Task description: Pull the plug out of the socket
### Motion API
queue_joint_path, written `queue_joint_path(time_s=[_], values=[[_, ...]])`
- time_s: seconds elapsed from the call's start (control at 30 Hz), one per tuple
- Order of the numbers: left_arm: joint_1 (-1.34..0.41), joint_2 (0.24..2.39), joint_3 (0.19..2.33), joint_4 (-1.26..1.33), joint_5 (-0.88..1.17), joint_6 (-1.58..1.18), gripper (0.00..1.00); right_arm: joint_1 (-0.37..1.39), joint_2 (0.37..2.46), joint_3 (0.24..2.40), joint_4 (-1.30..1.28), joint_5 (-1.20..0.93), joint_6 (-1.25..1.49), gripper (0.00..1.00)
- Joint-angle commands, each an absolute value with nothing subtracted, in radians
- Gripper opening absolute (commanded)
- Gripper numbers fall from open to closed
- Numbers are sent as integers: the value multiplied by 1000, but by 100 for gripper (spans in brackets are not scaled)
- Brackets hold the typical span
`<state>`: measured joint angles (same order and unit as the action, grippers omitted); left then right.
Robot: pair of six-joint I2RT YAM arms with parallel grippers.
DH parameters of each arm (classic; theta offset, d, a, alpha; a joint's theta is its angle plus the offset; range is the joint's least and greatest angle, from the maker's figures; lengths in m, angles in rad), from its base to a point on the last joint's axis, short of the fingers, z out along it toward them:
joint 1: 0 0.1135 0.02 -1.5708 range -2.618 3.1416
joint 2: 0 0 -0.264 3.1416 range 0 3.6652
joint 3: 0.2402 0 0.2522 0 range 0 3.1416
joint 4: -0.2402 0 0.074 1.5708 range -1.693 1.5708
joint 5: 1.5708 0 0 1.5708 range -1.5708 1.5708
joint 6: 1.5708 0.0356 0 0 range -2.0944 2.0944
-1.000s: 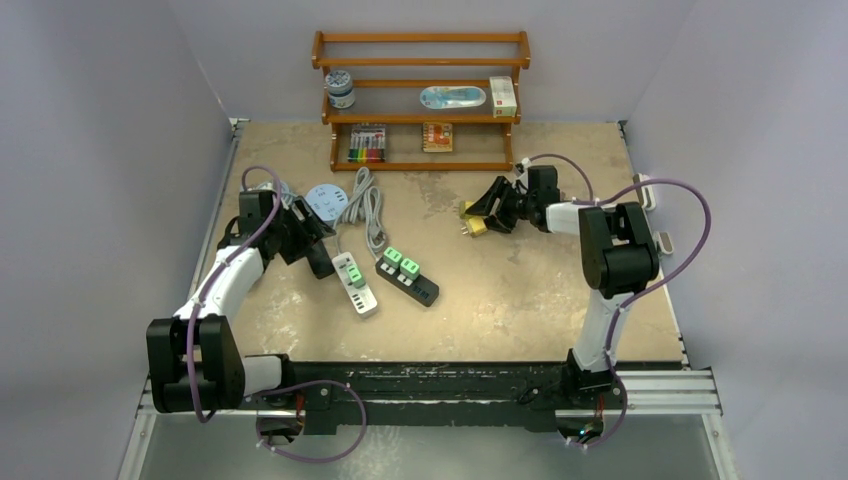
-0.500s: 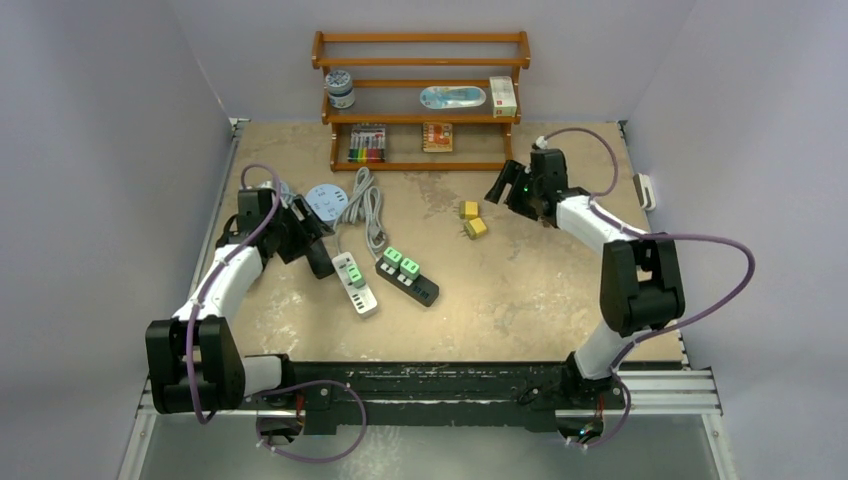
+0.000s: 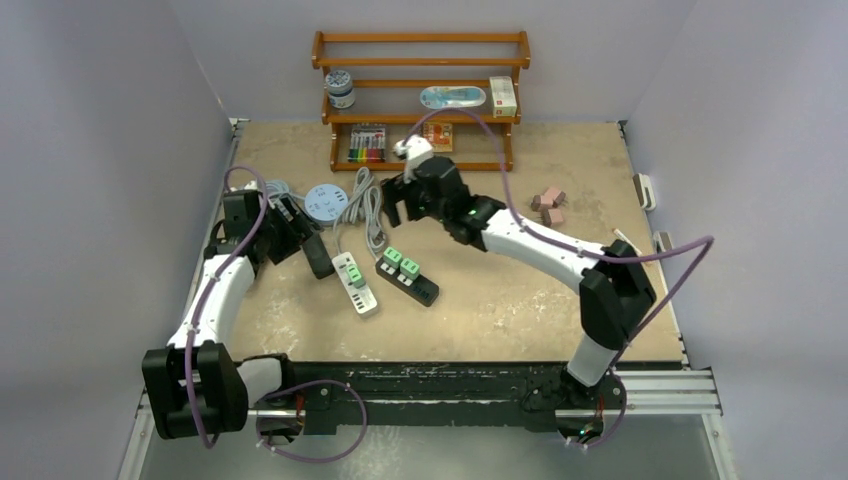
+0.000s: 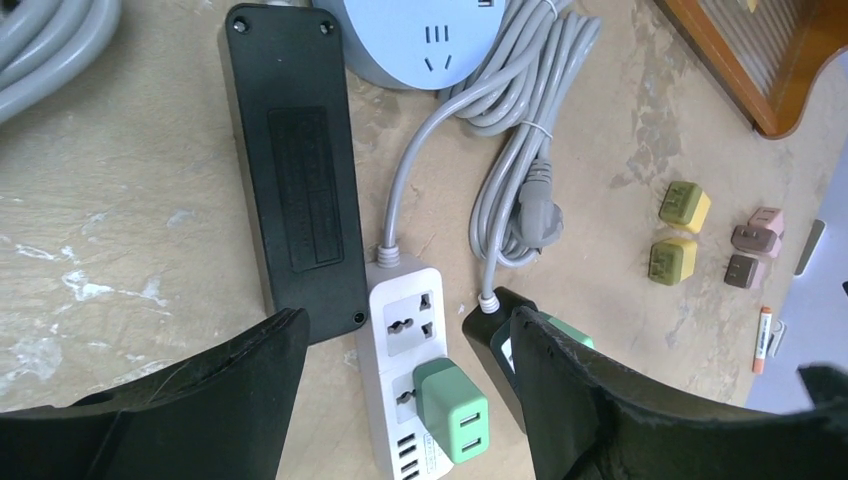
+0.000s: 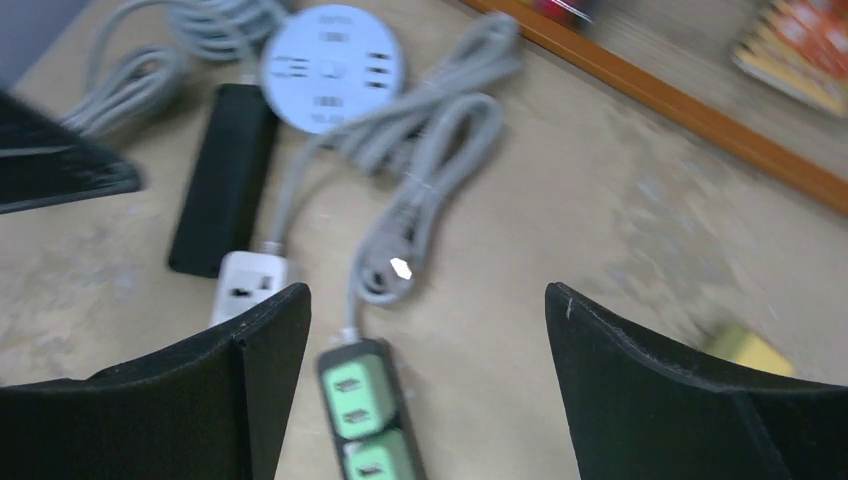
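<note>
Counter [image 3: 520,300], sandy top. White strip [image 4: 412,300]: left of centre, well in from the left edge, one green plug [image 4: 452,410] seated in a socket near its middle. Black strip [image 3: 418,283]: just beside the white one on the right-edge side, carrying a green pair [image 5: 352,405] of plugs. Face-down strip [image 4: 300,180]: black, just beside the white strip on the left-edge side. Round hub [image 4: 440,40] and grey cords [image 4: 510,170]: beyond the strips, toward the far edge. Rack [image 3: 420,100]: at the far edge. Yellow plugs [image 4: 685,205] and pink plugs [image 3: 550,205]: loose, toward the right edge. Left tool [image 4: 405,320]: jaws well apart, nothing held, over the face-down strip's far end. Right tool [image 5: 428,290]: jaws wide, nothing held, above the cords by the black strip's far end.
</note>
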<state>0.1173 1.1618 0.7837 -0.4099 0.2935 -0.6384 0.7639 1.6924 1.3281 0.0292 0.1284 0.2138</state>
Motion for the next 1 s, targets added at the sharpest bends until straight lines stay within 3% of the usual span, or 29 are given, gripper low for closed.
queue_joint_path(time_s=[0.0, 0.6, 0.97], values=[[127, 1117, 801, -425, 247, -620, 73, 889, 1763, 1435, 110, 99, 12, 87], [137, 1118, 791, -425, 182, -624, 74, 1033, 1997, 1652, -37, -32, -50, 84], [140, 1130, 771, -419, 188, -627, 74, 1038, 2014, 1607, -219, -79, -49, 79]])
